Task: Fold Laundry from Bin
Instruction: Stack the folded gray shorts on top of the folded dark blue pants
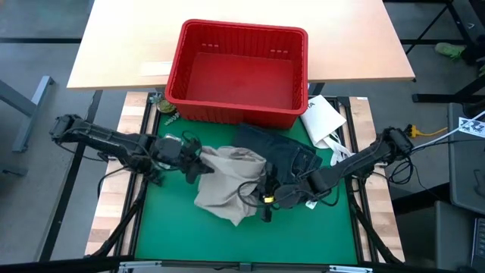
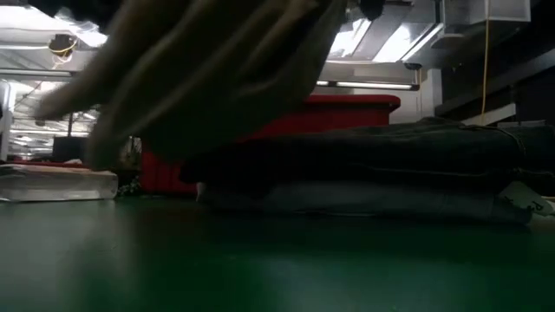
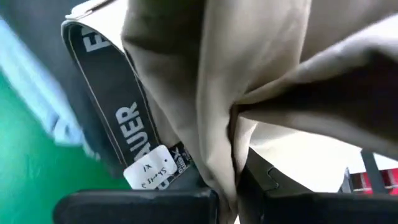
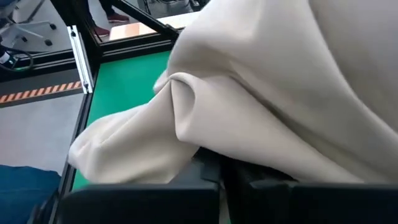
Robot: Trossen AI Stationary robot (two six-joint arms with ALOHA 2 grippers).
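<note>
While both arms reach inward over the green mat (image 1: pixel 159 227), the tan khaki trousers (image 1: pixel 227 186) hang bunched between them above the mat's middle; the left gripper (image 1: pixel 198 161) is closed on the trousers' left end, and its wrist view shows the tan cloth pinched tight between the two dark fingers (image 3: pixel 134 208), with a dark lettered waistband (image 3: pixel 115 118) and a small white size tag (image 3: pixel 152 176) beside the fold; the right gripper (image 1: pixel 265 199) is closed on the trousers' right-hand lower part, its own view filled by pale folds of cloth (image 4: pixel 273 99) gathered at the closed jaws, the mat (image 4: pixel 127 84) and the table's black frame rail (image 4: pixel 78 53) visible beyond; dark garments (image 1: pixel 284 152), among them what looks like denim, lie in a flat pile toward the mat's far edge, just in front of the bin (image 1: pixel 239 72); in the low view this pile (image 2: pixel 373 169) rests on the mat with the lifted tan cloth (image 2: pixel 208 69) blurred above it and the bin's red wall (image 2: pixel 347 113) behind; the bin stands at the near edge of the light wooden table (image 1: pixel 114 45), its floor bare; a white flat packet (image 1: pixel 324 117) lies at the mat's far right corner, just beside the bin.
</note>
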